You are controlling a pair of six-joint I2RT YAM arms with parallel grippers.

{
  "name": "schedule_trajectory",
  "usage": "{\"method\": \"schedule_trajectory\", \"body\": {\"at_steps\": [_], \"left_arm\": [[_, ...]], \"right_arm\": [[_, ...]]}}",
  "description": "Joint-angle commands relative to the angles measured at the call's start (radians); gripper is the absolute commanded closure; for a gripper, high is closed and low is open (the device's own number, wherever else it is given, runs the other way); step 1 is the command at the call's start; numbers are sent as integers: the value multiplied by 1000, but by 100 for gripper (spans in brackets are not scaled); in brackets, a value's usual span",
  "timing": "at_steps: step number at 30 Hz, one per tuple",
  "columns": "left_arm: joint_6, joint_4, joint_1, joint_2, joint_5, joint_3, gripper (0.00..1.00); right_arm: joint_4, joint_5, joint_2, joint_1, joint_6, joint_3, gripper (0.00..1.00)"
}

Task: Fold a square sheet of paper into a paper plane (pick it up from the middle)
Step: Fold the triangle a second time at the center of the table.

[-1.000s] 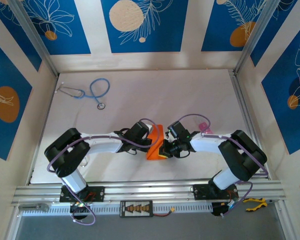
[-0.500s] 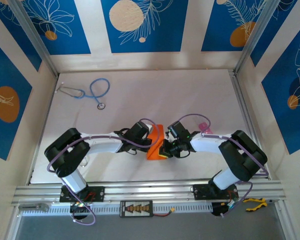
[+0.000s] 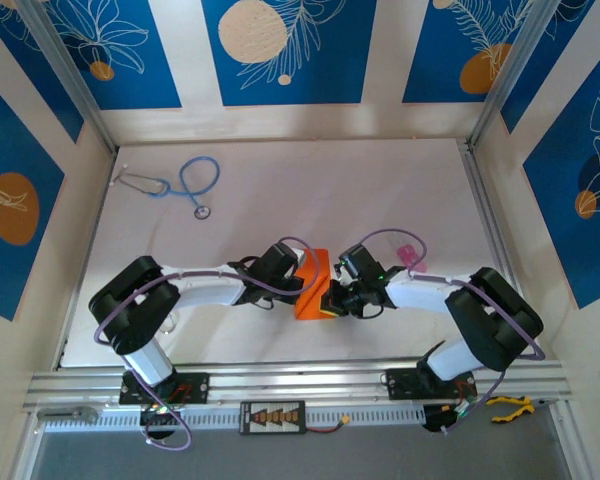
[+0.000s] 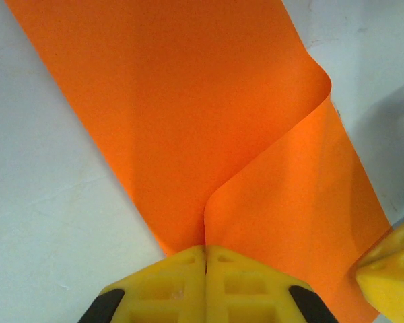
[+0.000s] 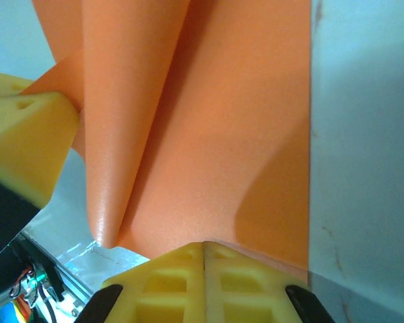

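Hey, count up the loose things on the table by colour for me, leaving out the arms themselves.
Orange: 1, the sheet of paper
Blue: 1, the stethoscope
Pink: 1, a small thing too small to identify
Total: 3

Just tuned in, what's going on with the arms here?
The left pincer and the right pincer meet at the near middle, each shut on an edge of the orange paper. The sheet curls over in a soft, uncreased bend, with no plane shape yet. The stethoscope lies at the far left.
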Motion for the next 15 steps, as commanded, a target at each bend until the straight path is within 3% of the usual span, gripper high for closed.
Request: {"method": "schedule_trajectory", "body": {"at_steps": [1,8,15], "left_arm": [[3,-5,13,6,10,6,100],[1,-1,13,6,14,6,100],[0,0,12,5,13,6,100]], "right_arm": [[39,-28,-27,1,7,-14,100],[43,-41,1,1,-1,-11,100],[-67,33,45,-10,-1,-8,100]]}}
